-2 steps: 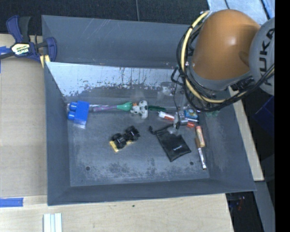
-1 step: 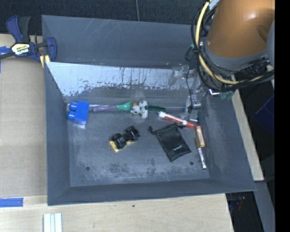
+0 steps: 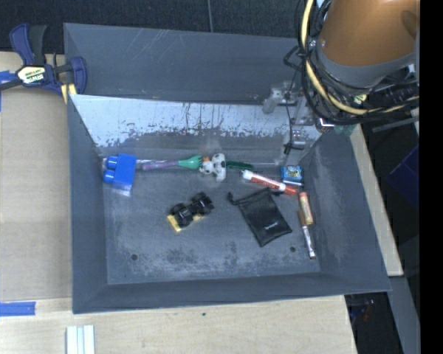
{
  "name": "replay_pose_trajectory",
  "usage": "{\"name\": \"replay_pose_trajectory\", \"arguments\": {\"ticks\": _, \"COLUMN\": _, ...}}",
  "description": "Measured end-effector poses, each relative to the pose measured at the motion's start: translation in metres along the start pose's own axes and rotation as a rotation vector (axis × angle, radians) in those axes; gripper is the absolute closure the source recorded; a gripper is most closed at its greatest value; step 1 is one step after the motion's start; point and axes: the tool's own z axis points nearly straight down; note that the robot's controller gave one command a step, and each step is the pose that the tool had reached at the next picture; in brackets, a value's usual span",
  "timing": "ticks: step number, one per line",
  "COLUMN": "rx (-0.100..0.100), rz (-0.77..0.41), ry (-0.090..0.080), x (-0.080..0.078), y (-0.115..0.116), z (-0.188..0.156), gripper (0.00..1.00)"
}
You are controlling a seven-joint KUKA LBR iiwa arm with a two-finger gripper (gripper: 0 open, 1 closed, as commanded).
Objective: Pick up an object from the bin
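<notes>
Bin [image 3: 207, 65], L to R. Back-left corner of the floor: blue block [image 3: 119, 172]. Just R of it, along the back edge, a purple-green stick [image 3: 170, 165], long axis L-R, green end toward a small white piece [image 3: 214, 166] that touches it.

Mid floor: black-yellow toy car [image 3: 190, 211], long axis diagonal, yellow end toward front-left, other end toward back-right.

R of centre: black pouch [image 3: 264, 216] lying flat, turned at an angle to the edges. Just behind it, a red-white marker [image 3: 269, 182], long axis slanting from back-left to front-right.

Near the back-right corner: blue packet [image 3: 292, 173], small and squarish, so no clear long axis or pointing direction; it sits just beside the marker's R end. The gripper [image 3: 292, 147] hangs right above and behind it, by the back wall. How far open it is: can't tell. Nothing seen held.

Along the R edge: brown-white pen [image 3: 306, 227], long axis approx back-to-front, white end toward the front.
</notes>
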Motion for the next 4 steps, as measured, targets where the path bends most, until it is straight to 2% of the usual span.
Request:
{"name": "replay_pose_trajectory", "arguments": {"ticks": 1, "rx": -0.001, "rz": -0.151, "ry": -0.016, "x": 0.01, "y": -0.006, "z": 0.001, "gripper": 0.0}}
{"name": "replay_pose_trajectory", "arguments": {"ticks": 2, "rx": 0.002, "rz": -0.313, "ry": -0.004, "x": 0.0, "y": -0.022, "z": 0.031, "gripper": 0.0}}
{"name": "replay_pose_trajectory", "arguments": {"ticks": 3, "rx": 0.003, "rz": -0.555, "ry": -0.008, "x": 0.035, "y": -0.028, "z": 0.084, "gripper": 0.0}}
{"name": "replay_pose_trajectory", "arguments": {"ticks": 4, "rx": 0.004, "rz": -0.388, "ry": -0.02, "x": 0.013, "y": -0.041, "z": 0.124, "gripper": 0.0}}
